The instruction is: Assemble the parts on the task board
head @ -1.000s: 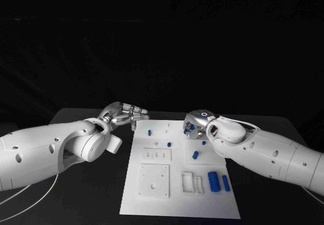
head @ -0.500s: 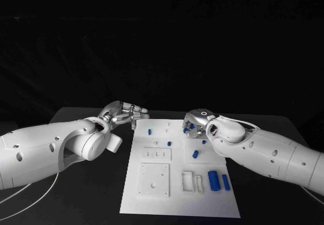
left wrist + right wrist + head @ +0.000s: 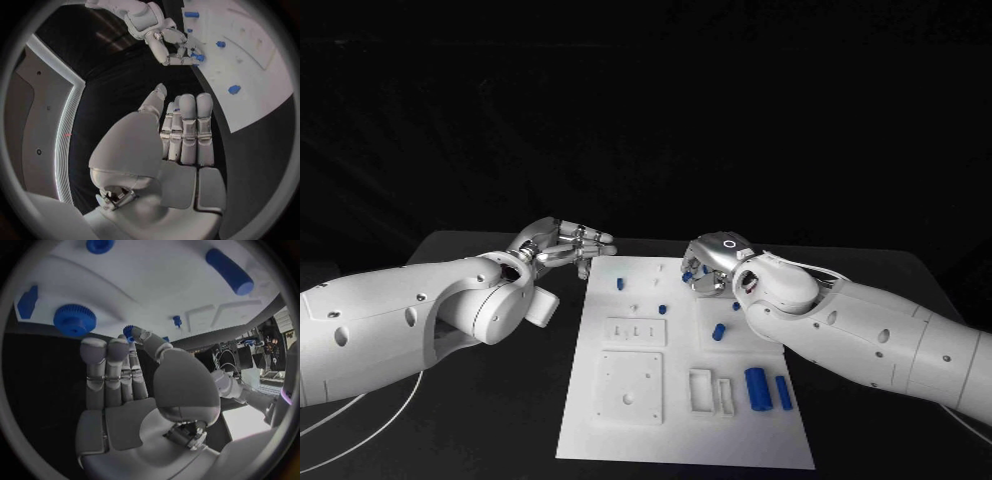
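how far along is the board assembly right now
Early, by the look of it. Done: a few small blue pegs appear to stand in the task board. In hand: the right hand works at blue parts near the far edge; it most likely grips one. The left hand holds nothing. Left: two blue cylinders lie loose.

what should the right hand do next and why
Probably carry the blue part to its place and let go: the right hand hovers over the far right of the task board with fingers closed, most likely holding a small blue part at its fingertips.
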Available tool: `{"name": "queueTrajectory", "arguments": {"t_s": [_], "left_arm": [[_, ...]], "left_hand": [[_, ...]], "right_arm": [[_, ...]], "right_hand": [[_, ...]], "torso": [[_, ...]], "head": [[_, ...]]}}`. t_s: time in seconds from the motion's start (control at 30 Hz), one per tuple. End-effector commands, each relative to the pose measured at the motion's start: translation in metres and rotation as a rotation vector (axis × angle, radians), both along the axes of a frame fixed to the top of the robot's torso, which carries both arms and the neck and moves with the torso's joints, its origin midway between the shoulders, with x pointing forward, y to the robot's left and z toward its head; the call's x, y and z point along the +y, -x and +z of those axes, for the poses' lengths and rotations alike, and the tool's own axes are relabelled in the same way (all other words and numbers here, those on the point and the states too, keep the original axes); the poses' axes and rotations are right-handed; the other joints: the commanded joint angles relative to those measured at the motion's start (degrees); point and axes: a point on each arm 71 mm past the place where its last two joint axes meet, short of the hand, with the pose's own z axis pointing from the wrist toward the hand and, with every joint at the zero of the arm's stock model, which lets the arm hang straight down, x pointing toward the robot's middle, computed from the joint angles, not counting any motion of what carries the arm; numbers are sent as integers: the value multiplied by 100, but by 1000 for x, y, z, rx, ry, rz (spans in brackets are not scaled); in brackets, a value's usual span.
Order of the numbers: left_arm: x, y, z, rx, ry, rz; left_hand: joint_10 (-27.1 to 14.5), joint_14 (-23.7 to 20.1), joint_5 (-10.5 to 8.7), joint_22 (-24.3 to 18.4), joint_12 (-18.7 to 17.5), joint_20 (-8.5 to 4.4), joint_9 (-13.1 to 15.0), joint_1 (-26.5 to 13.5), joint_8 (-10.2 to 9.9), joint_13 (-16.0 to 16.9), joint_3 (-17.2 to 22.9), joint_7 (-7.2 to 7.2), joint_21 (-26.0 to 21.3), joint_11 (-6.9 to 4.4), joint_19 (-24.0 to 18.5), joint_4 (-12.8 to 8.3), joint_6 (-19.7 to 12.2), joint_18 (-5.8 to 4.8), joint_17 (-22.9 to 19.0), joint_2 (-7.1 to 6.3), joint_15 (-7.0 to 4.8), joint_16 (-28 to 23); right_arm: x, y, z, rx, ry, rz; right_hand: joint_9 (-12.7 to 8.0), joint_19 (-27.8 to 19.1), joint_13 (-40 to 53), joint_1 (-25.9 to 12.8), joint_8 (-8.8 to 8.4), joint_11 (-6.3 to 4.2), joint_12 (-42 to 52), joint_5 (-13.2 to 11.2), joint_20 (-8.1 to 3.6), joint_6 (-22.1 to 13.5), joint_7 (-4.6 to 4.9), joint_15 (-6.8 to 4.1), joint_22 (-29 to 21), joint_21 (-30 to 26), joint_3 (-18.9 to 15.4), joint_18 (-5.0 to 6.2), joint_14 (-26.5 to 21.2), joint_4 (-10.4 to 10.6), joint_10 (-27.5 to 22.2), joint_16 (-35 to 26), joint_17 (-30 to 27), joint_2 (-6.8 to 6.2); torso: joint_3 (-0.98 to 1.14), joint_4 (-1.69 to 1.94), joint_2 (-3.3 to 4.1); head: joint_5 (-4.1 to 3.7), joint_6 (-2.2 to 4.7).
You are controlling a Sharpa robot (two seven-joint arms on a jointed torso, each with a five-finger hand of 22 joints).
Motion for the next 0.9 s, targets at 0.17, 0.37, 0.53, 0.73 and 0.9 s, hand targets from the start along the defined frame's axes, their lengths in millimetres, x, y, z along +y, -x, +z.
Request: {"name": "queueTrajectory", "arguments": {"t_s": [0.17, 0.37, 0.53, 0.73, 0.9], "left_arm": [[-1, -1, 3, -14, 2, -10], [-3, -1, 3, -14, 2, -13], [-5, -2, 3, -15, 3, -18], [-8, -1, 5, -18, 5, -25], [-9, -1, 6, -20, 6, -27]], "left_hand": [[-42, 2, 30, 5, -4, 25, 6, -43, -20, -4, 22, -4, 2, 1, -4, 9, -32, 57, -6, 5, 19, 39], [-42, 2, 30, 5, -4, 25, 6, -43, -20, -4, 22, -4, 2, 1, -4, 9, -32, 57, -6, 5, 19, 39], [-42, 2, 30, 5, -4, 25, 6, -43, -20, -4, 22, -4, 2, 1, -4, 9, -32, 57, -6, 5, 19, 39], [-45, 6, 35, 27, 0, 24, 6, -40, -18, -5, 30, -2, -16, 2, 5, 13, -41, 56, -33, -5, 17, 48], [-45, 6, 35, 27, 0, 24, 6, -40, -18, -5, 30, -2, -16, 2, 5, 13, -41, 56, -33, -5, 17, 48]], "right_arm": [[9, 1, 10, -89, -34, -18], [18, -1, 16, -120, -53, -22], [23, -4, 18, -134, -58, -22], [29, -6, 17, -135, -59, -16], [31, -8, 17, -134, -60, -16]], "right_hand": [[4, 124, -3, -26, 17, 6, 30, -19, -38, 38, 5, -35, 11, -22, 35, 58, -11, 4, 40, -13, 6, -6], [1, 136, -8, -29, 17, 4, 30, -39, -41, 41, 2, -39, 55, -33, 47, 43, -9, 28, 41, -16, 10, -26], [0, 137, -9, -28, 17, 4, 30, -44, -42, 40, 3, -39, 59, -39, 48, 41, -9, 30, 41, -17, 10, -32], [-4, 141, -14, -28, 17, 5, 30, -48, -44, 37, 4, -39, 72, -48, 57, 37, -9, 39, 37, -17, 12, -37], [-10, 147, -19, -26, 17, 5, 30, -64, -45, 36, 3, -39, 89, -69, 62, 34, -9, 52, 35, -19, 14, -46]], "torso": [[-11, 16, 19], [-14, 11, 20], [-19, 20, 25], [-30, 51, 73], [-45, 60, 104]], "head": [[25, 28], [34, 24], [35, 16], [35, 44], [32, 48]]}}
